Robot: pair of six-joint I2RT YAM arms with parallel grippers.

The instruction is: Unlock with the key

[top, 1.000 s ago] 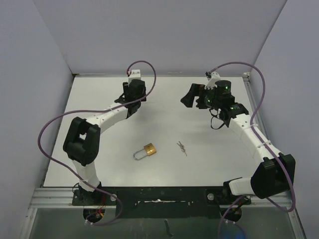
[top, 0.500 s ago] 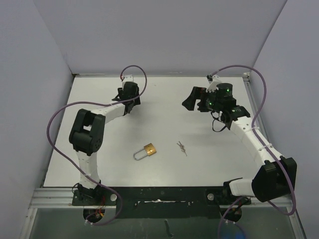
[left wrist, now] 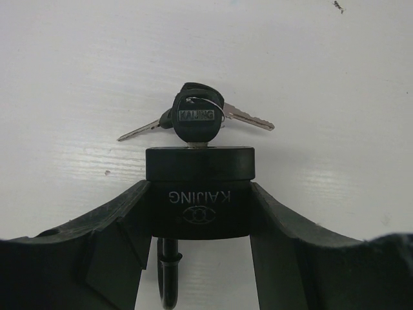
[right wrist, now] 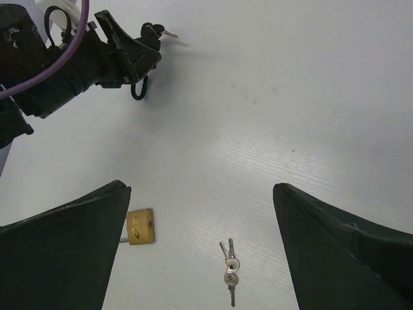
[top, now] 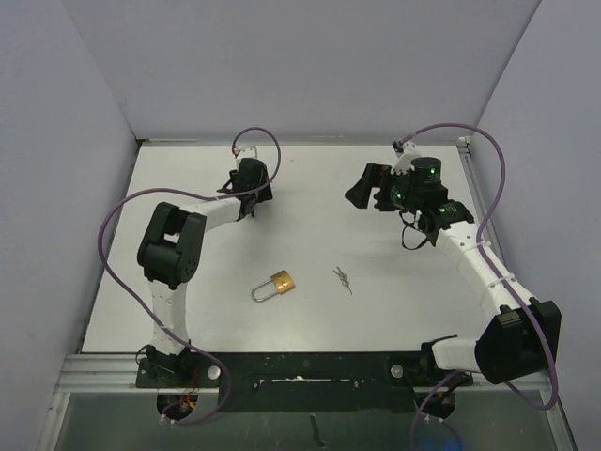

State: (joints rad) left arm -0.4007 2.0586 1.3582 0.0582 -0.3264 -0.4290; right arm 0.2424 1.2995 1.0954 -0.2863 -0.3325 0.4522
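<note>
Left wrist view: a black padlock (left wrist: 199, 174) is clamped at its body between the two fingers (left wrist: 110, 239) of the left gripper (left wrist: 199, 216), one finger against each side. A black-headed key (left wrist: 197, 116) is seated in the keyhole, at 12 o'clock of the body. Two spare keys (left wrist: 248, 117) on its ring are splayed toward 3 and 8 o'clock and lie on the white table (left wrist: 335, 77). Part of the shackle (left wrist: 169, 284) is seen at 6 o'clock, between the fingers.

In the top external view, the left gripper (top: 252, 178) is found at 11 o'clock of the table's middle and the right gripper (top: 362, 188) at 1 o'clock, well apart. A brass padlock (top: 284, 281) is laid flat at 7 o'clock, its shackle pointing toward 8 o'clock. A loose pair of silver keys (top: 343, 279) is laid at 4 o'clock, near the brass padlock but not touching it.

In the right wrist view, the right gripper (right wrist: 200, 194) is shown with its jaws spread wide and nothing between them, and it is held above the table.
</note>
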